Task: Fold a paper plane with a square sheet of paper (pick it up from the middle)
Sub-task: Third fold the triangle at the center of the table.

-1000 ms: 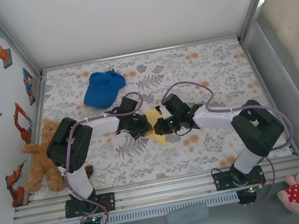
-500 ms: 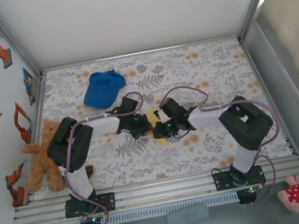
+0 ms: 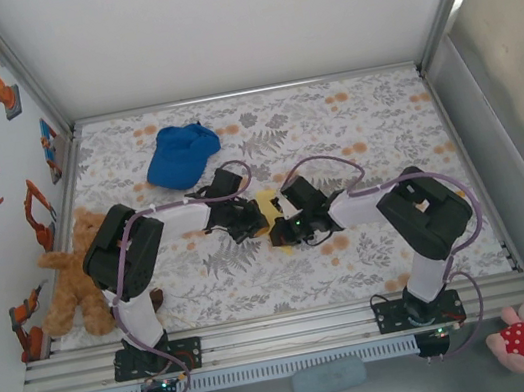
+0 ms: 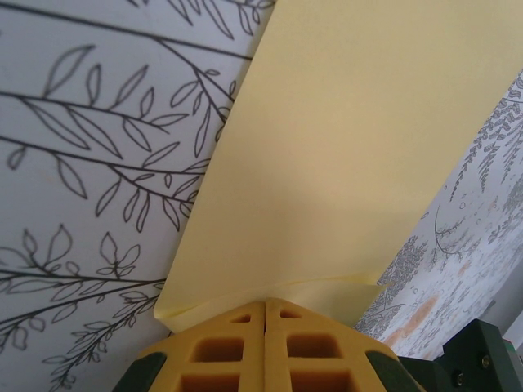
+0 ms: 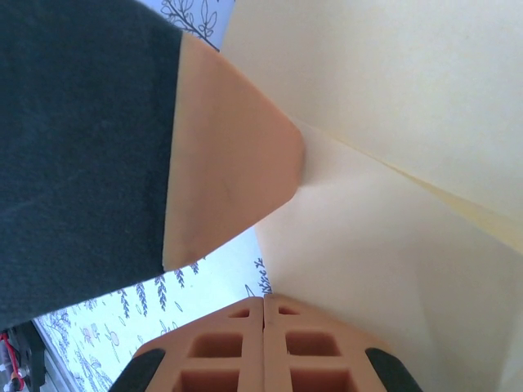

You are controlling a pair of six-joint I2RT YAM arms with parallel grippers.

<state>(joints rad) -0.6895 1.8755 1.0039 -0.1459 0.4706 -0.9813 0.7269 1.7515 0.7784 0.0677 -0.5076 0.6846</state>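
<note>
A: From above, the yellow sheet of paper [image 3: 265, 201] lies near the middle of the floral-patterned table [image 3: 352, 129]. It sits between your two arms, well apart from the blue cap [image 3: 181, 154] at the back left. The wrists hide most of it.

B: Your left gripper [image 4: 265, 306] has its yellow fingers [image 4: 221, 351] pressed together with no gap. The tips are right at the paper's near edge, where two layers show. I cannot tell whether a layer is nipped between them.

A: Your right gripper [image 5: 263, 302] is likewise fully closed, with its tips against the paper beside a raised crease. What looks like a finger of your left gripper touches the sheet just ahead of it.

B: Judge the paper as very light, thin and limp. It will likely slide on the table, buckle if pushed, and wrinkle or tear if dragged. It does hold a crease.

A: For a hold, you would do best to pinch through the doubled layers near the middle fold, not a single loose corner. Pin one side flat while the other side works
</note>
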